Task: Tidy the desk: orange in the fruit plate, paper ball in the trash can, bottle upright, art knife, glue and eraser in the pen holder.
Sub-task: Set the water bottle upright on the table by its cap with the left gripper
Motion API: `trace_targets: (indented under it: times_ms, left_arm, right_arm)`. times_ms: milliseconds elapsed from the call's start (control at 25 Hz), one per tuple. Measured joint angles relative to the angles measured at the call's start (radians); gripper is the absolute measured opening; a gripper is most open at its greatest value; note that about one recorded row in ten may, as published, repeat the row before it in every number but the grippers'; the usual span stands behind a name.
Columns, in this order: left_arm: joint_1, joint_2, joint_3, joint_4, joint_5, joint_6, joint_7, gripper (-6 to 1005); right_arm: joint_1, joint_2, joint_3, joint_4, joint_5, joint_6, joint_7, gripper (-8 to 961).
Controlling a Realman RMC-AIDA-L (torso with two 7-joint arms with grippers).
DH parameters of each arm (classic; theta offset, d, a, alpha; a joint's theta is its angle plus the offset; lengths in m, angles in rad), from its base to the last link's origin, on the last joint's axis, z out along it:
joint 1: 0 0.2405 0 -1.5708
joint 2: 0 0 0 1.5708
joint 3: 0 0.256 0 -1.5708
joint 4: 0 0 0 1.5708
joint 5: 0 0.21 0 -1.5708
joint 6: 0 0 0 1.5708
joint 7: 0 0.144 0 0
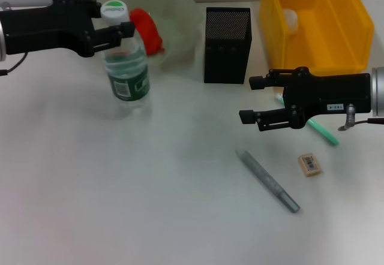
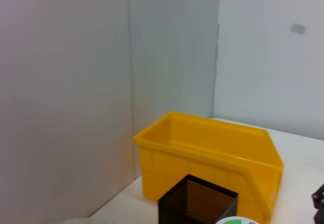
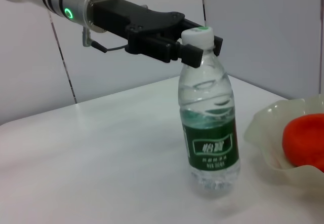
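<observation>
Bottle (image 1: pixel 126 61) stands upright, my left tool (image 1: pixel 114 22) closed on its neck; orange (image 1: pixel 147 30) plated; art knife (image 1: pixel 267 180), glue (image 1: pixel 322 131), eraser (image 1: pixel 309 163) remain; right tool (image 1: pixel 257 100) wide.

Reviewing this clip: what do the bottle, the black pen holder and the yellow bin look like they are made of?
Bottle: clear thin plastic, glossy; the water shows through, white screw cap, green label.
Pen holder: looks like black metal mesh, matte; fine perforations show on its inner wall. Could be coated.
Yellow bin: moulded plastic, smooth with a slight sheen; thick rim, uniform colour.
</observation>
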Motion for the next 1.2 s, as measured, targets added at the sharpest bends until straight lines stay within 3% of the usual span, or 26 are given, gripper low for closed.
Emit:
trace_targets:
  times_ms: [560,1200]
  left_arm:
    - [-0.001,0.028,-0.082,-0.092,0.009,-0.057,0.0,448]
    - [-0.005,0.025,-0.081,-0.144,0.011,-0.143,0.023,448]
  right_arm:
    - [0.0,0.005,0.0,0.0,0.0,0.014,-0.008,822]
    - [0.0,0.006,0.0,-0.002,0.0,0.02,-0.008,821]
